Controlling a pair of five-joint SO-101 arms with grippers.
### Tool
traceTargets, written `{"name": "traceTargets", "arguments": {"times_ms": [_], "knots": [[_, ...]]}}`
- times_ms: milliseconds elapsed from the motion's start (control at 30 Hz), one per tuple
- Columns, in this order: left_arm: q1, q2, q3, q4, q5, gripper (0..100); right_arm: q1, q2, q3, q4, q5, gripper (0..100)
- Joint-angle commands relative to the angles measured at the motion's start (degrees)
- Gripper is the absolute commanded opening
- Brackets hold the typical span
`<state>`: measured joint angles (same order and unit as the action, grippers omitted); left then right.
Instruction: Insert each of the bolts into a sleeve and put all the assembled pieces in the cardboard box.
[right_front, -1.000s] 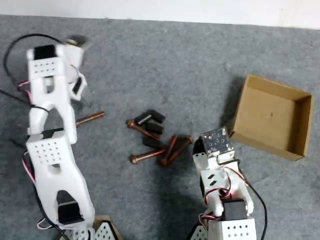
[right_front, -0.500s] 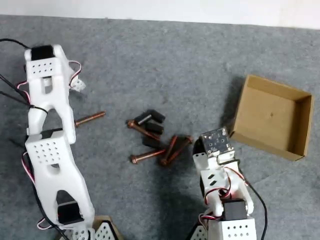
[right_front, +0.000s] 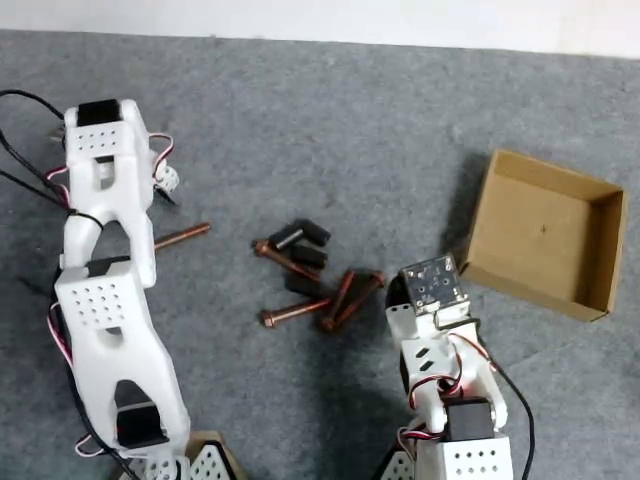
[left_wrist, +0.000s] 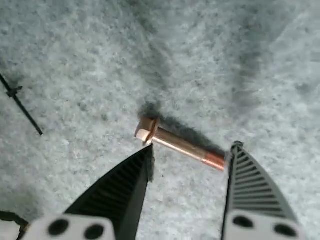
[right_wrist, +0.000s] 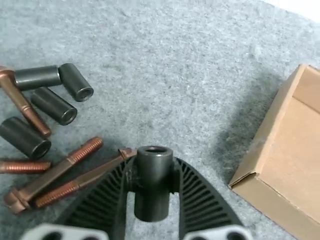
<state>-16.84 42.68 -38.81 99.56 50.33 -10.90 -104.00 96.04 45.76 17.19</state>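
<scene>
The left gripper (left_wrist: 192, 150), jaws apart, has swung over the lone copper-coloured bolt (right_front: 182, 236) at centre left. The right gripper (right_wrist: 152, 170), unmoved, clamps a black cylindrical sleeve (right_wrist: 151, 192). Bolt pickup probably follows.

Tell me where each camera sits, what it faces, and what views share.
High view: fixed overhead, looking down on the table; left arm, right arm, pile of bolts and sleeves, cardboard box.
Left wrist view: on the left wrist, looking down past the open left gripper at a lone bolt.
Right wrist view: on the right wrist, facing pile and box past the right gripper, shut on a sleeve.
Shared: high and left wrist, the lone bolt; high and right wrist, pile and box.
</scene>
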Motion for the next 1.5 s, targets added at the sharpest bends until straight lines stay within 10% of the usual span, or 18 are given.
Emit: {"name": "traceTargets", "arguments": {"times_ms": [0,500,1467], "knots": [[2.2,-0.4,1.6,-3.8,0.4,23,-0.3,-1.3,5.3,-2.0,0.5,0.4],[2.2,-0.4,11.6,-12.6,2.8,23,-0.3,-1.3,5.3,-2.1,0.5,0.4],[2.1,-14.0,11.7,0.6,1.2,23,-0.3,-1.3,5.3,-2.1,0.6,0.4]]}}
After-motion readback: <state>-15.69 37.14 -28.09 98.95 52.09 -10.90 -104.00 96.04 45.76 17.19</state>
